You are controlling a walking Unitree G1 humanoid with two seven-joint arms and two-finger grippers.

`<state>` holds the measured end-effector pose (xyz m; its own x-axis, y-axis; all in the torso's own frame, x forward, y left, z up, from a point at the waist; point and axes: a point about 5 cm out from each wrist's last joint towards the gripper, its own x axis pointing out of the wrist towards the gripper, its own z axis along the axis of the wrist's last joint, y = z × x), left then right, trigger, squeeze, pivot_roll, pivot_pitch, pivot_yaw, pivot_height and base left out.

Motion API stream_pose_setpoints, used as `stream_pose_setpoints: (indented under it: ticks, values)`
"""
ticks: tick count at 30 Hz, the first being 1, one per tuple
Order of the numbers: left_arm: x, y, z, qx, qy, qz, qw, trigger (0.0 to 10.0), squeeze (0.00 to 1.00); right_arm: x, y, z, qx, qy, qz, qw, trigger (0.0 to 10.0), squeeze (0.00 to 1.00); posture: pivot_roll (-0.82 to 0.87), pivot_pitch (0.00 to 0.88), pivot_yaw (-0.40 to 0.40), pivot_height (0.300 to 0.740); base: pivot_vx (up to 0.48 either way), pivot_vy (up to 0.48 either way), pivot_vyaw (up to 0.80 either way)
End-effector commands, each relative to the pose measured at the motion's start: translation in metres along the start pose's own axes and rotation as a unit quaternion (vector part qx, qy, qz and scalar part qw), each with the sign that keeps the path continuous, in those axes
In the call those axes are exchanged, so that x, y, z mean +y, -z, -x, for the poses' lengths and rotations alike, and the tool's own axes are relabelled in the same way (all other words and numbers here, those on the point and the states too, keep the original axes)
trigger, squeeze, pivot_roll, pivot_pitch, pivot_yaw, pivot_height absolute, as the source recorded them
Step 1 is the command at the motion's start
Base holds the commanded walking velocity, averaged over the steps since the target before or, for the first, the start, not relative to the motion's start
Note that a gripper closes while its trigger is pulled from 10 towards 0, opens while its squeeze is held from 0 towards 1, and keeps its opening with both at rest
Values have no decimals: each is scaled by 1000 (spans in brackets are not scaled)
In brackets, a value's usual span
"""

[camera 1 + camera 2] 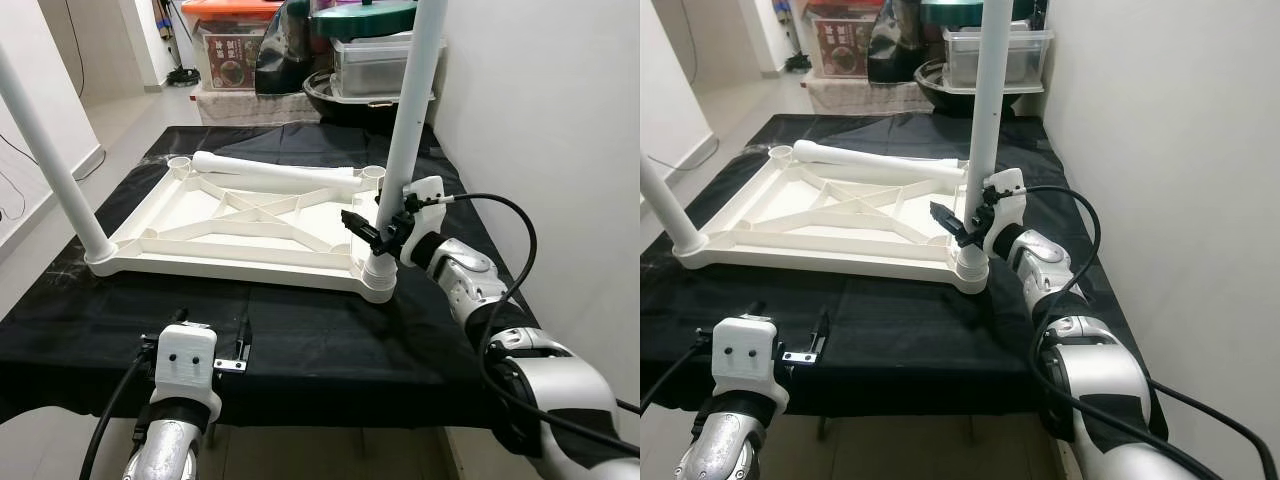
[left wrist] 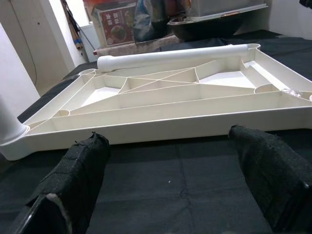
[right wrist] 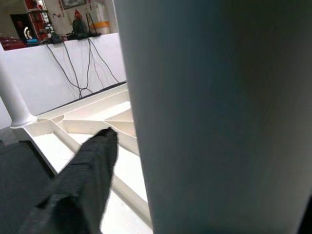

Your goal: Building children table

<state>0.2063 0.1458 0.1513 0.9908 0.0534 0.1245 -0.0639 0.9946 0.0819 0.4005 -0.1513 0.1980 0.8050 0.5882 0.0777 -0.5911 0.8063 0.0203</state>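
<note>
Nearest, at lower left, the left gripper (image 1: pixel 226 352) hovers wide open and empty. Mid-frame, the right gripper (image 1: pixel 372 232) straddles the upright leg (image 1: pixel 405 130) just above its socket in the upturned tabletop (image 1: pixel 250 225). Light, stiff, slick plastic; grip low.

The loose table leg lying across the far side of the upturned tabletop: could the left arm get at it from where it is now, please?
Probably not without moving closer: the loose table leg lies on the tabletop's far side, while the open left end effector hovers near the black cloth's front edge. The tabletop's raised rim is in the path.
</note>
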Motion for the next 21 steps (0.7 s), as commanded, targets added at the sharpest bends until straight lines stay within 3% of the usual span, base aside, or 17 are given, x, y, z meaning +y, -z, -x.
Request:
stream_pose_setpoints:
  ticks: [1, 9, 16, 18, 20, 21]
  values:
    - [1, -2, 1, -1, -2, -4, 1000, 10000, 0, 0, -2, -1, 5, -4, 3, 1000, 0, 0, 22, 33, -19, 740, 0, 0, 0]
    - [2, -2, 1, -2, -4, -5, 1000, 10000, 0, 2, 2, -2, 6, -5, 1, 1000, 0, 0, 22, 33, -19, 740, 0, 0, 0]
    - [3, -3, -1, -4, -6, -6, 1000, 10000, 0, 14, 22, -3, 28, 7, 7, 1000, 0, 0, 16, 33, -14, 740, 0, 0, 0]
    - [4, -3, -1, -4, -6, -6, 1000, 10000, 0, 16, 25, -4, 31, 17, 10, 999, 0, 0, 16, 33, -14, 740, 0, 0, 0]
    - [5, -4, -2, -6, -8, -8, 1000, 10000, 0, 16, 30, -6, 42, 78, 19, 996, 0, 0, 16, 33, -14, 740, 0, 0, 0]
    - [5, -4, -2, -6, -8, -8, 1000, 10000, 0, 16, 30, -6, 42, 78, 19, 996, 0, 0, 16, 33, -14, 740, 0, 0, 0]
